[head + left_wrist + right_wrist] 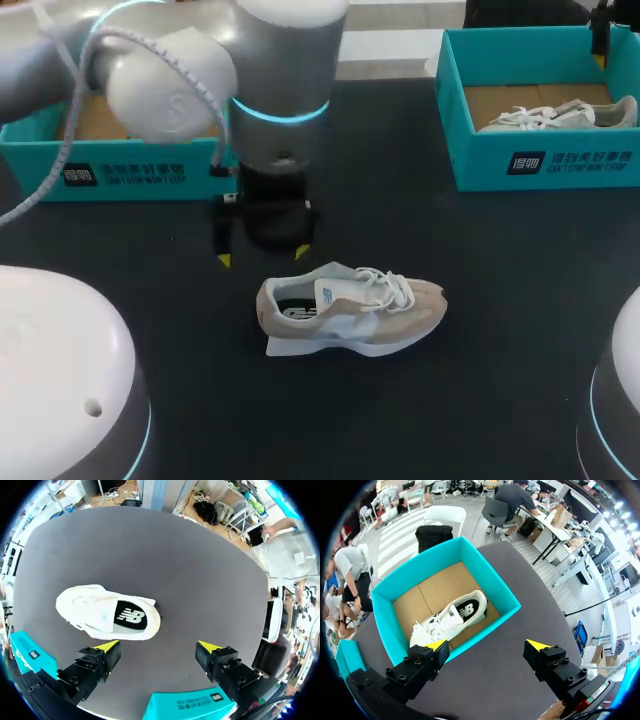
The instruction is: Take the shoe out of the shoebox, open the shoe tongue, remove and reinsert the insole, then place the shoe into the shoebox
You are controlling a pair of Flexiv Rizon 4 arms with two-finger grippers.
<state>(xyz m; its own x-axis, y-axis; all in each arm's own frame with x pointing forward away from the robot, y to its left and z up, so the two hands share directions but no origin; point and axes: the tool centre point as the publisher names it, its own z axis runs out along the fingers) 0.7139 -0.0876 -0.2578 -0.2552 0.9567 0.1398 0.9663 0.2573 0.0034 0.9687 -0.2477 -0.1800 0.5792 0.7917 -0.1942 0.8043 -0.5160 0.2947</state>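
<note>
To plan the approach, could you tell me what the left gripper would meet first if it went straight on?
Probably the bare table, just beside the heel of the shoe; depth is unclear.

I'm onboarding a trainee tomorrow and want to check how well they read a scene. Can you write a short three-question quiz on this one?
1. True or false: the left gripper is shut on the shoe on the table.
2. What lies inside the right shoebox? A) nothing B) a white shoe C) a loose insole only
3. Fill in: the right gripper's fingers are ___.

Key: 1 false; 2 B; 3 open.
</note>
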